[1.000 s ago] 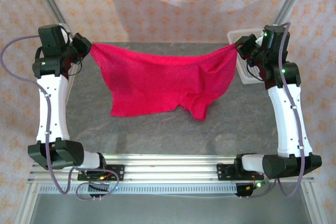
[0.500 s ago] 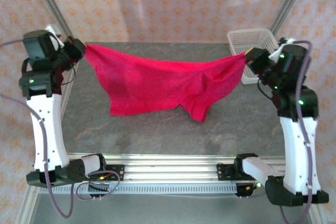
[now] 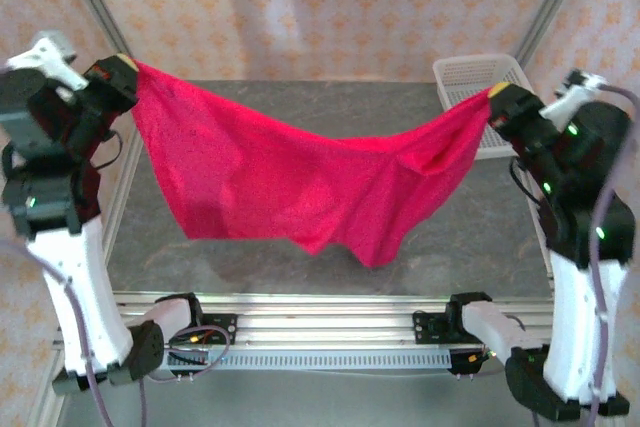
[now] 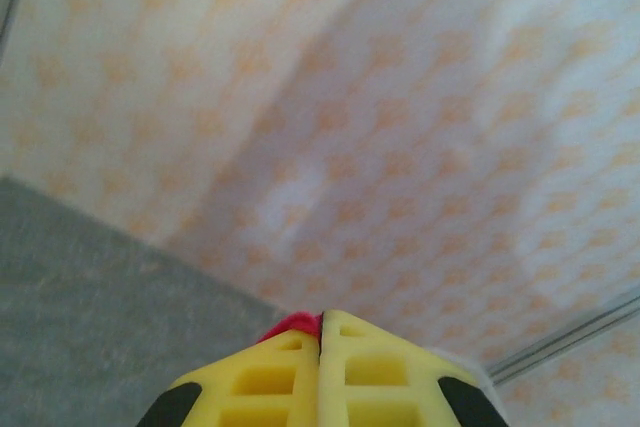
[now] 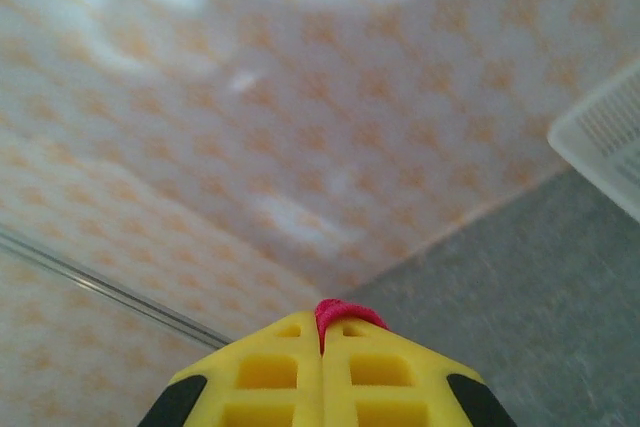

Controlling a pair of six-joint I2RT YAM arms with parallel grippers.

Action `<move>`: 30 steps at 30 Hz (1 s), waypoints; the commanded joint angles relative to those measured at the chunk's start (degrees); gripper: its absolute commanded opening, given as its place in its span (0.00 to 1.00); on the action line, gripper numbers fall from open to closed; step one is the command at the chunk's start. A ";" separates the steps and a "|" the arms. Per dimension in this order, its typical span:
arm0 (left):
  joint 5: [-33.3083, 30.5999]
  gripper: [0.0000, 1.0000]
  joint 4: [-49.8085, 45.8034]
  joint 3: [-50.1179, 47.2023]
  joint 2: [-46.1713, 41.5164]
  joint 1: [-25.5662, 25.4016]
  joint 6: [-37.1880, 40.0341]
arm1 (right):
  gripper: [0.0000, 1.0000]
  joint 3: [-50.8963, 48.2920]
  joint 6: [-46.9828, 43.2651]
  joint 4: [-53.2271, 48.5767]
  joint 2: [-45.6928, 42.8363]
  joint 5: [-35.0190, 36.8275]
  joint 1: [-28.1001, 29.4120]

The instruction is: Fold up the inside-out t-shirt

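Both arms stand upright at the table's (image 3: 470,237) sides, wrists high and turned inward. Left gripper (image 3: 125,69) pinches one corner of the inside-out t-shirt (image 3: 300,177), right gripper (image 3: 497,97) the other (yellow fingers pressed together, red cloth poking out at the tips). The shirt hangs stretched between them, sagging over the table.
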 commanded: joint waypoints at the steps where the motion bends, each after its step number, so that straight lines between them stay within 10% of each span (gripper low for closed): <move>1: 1.79 0.00 3.41 -3.95 9.22 -0.12 -0.03 | 0.00 -1.73 1.11 6.09 6.88 -1.86 -0.44; 16: -3.74 0.01 6.16 -1.39 39.57 -5.54 0.55 | 0.00 -1.09 7.40 16.76 43.81 -9.56 0.92; 23: -8.88 0.64 12.21 -19.26 36.37 -7.37 -0.56 | 0.00 -16.36 9.18 23.52 43.01 -9.97 3.61; 30: -4.33 0.56 22.17 -25.44 26.89 -28.32 13.00 | 0.00 -27.08 11.85 28.92 36.52 -12.31 5.10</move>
